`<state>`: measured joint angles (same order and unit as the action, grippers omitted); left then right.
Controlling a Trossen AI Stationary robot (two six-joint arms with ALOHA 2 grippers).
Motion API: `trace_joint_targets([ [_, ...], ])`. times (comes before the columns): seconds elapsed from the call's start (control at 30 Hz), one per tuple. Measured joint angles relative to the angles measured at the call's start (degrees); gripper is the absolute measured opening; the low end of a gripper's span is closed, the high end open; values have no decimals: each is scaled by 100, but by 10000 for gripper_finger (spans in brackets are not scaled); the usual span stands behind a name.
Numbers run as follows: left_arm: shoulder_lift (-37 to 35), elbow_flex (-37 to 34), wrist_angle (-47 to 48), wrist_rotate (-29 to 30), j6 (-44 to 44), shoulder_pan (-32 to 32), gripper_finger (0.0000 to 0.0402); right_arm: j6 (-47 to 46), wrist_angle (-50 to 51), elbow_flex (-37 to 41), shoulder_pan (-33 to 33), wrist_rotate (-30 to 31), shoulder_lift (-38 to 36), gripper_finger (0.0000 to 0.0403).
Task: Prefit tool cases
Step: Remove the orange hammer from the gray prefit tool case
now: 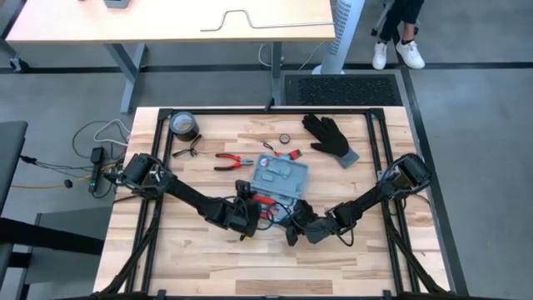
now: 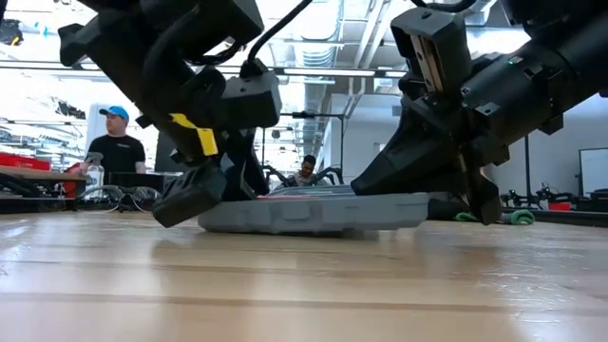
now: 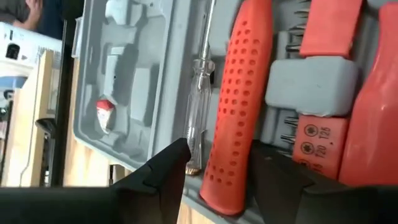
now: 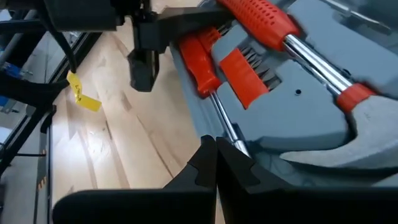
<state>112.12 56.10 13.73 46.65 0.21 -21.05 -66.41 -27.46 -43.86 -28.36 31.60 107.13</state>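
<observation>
The blue-grey tool case (image 1: 281, 177) lies open at the table's middle, its flat underside on the wood (image 2: 313, 214). In its grey recesses lie a hammer with a red perforated handle (image 3: 239, 106), a clear screwdriver (image 3: 199, 112) and a red-handled screwdriver (image 4: 202, 59). My left gripper (image 1: 250, 215) is at the case's near edge. It is open, with one finger on each side of the hammer handle's free end (image 3: 224, 165). My right gripper (image 1: 296, 227) is shut at the case's near edge, beside the red screwdriver's metal shaft (image 4: 225, 127). My left gripper has its fingers (image 3: 174, 162) level, along the hammer handle, on both sides of its free end (image 3: 227, 186). Whether they touch it I cannot tell. My right gripper has its shut fingers (image 4: 208, 158) next to the end of the screwdriver shaft (image 4: 236, 144). I cannot tell whether they touch it.
Far of the case lie red-handled pliers (image 1: 233, 160), a dark tape roll (image 1: 185, 125), a small ring (image 1: 285, 137) and a black glove (image 1: 330, 137). A black frame (image 1: 266, 110) runs around the table's edges. In the low view, people (image 2: 116, 142) show in the room behind.
</observation>
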Motion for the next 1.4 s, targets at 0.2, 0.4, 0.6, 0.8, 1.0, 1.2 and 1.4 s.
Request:
trace_joint_targets([
  [0.2,0,-7,-36,-194,-654,65,160,0,60,1,1,19,0,10],
  [0.4,-15,-4,-67,-631,-1410,244,142,-105,218,0,-31,21,0,10],
  [0.6,-2,-7,-80,-691,-1063,314,67,-109,262,1,-92,168,0,10],
  [0.8,0,-9,-55,-480,-759,316,42,-124,325,1,-94,153,0,10],
  [1.0,-117,191,219,-478,-735,319,35,-149,370,2,-92,156,0,10],
  [1.2,-318,371,289,-708,-661,327,0,-149,369,2,-92,173,0,10],
  [1.4,-341,450,292,-705,-593,319,1,-151,276,2,-92,329,0,10],
])
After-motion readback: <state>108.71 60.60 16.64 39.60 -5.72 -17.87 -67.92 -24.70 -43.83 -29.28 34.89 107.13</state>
